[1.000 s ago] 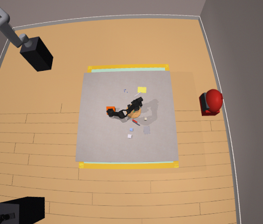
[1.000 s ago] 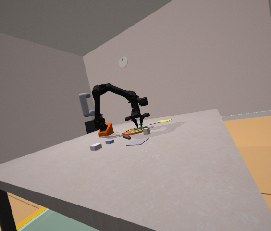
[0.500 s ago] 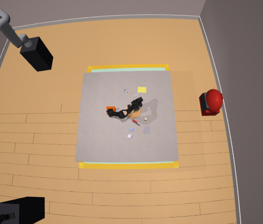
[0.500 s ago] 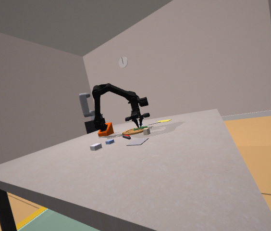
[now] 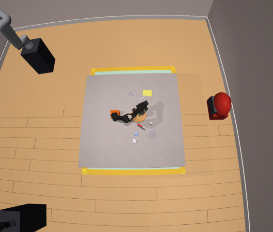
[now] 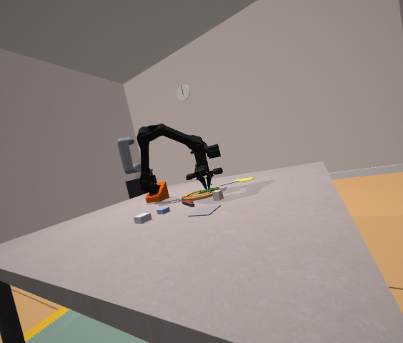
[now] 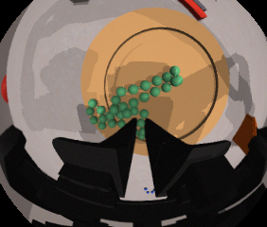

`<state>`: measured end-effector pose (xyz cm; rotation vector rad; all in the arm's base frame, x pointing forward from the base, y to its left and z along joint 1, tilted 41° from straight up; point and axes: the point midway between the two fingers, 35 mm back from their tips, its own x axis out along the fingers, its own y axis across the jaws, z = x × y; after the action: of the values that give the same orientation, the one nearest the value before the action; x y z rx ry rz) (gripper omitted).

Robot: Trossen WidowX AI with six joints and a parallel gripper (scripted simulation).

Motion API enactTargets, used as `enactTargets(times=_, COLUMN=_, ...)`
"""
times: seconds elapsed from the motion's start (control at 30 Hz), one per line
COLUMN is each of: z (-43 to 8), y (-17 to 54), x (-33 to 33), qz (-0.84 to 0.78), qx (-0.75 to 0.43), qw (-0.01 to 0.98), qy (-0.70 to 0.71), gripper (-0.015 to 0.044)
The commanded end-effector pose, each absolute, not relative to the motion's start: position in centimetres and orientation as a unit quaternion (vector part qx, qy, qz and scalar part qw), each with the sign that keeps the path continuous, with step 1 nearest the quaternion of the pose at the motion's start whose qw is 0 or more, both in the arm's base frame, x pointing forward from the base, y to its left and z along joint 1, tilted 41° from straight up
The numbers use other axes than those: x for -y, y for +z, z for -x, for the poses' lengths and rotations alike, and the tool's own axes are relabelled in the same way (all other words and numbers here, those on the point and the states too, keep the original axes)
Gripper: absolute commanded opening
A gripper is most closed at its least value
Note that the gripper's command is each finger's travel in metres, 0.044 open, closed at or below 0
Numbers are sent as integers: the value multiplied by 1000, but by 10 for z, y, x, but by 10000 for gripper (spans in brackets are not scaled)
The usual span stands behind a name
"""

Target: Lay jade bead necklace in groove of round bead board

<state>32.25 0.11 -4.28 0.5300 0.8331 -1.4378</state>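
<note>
The round wooden bead board (image 5: 139, 118) (image 6: 191, 196) (image 7: 162, 16) lies flat, with a thin dark circular groove. The jade bead necklace (image 6: 214, 189) (image 7: 145, 85) lies bunched on it. One narrow double strand crosses the inside of the circle, and a cluster crosses the groove to the board's left edge in the wrist view. My gripper (image 6: 207, 188) (image 7: 140, 121) is low over the board, fingertips close together near the rim, shut on a short run of the beads. The fingers partly hide those beads. In the top view the arm hides most of the necklace.
A beige block (image 5: 150, 123) (image 6: 218, 195) and a red and dark stick (image 5: 141, 126) (image 7: 195, 8) lie close to the board. Further off are a grey square (image 5: 152, 134), a blue block (image 5: 136, 134), a white block (image 5: 134, 141) and a yellow sheet (image 5: 147, 93).
</note>
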Motion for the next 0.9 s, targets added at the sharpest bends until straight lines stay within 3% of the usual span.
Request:
enactTargets(times=0.0, z=-323, y=-43, x=-1, qz=-233, qx=-366, qw=643, qy=-631, gripper=0)
enactTargets(times=0.87, z=-294, y=-53, x=-25, qz=-228, qx=-369, qw=644, qy=-630, gripper=0)
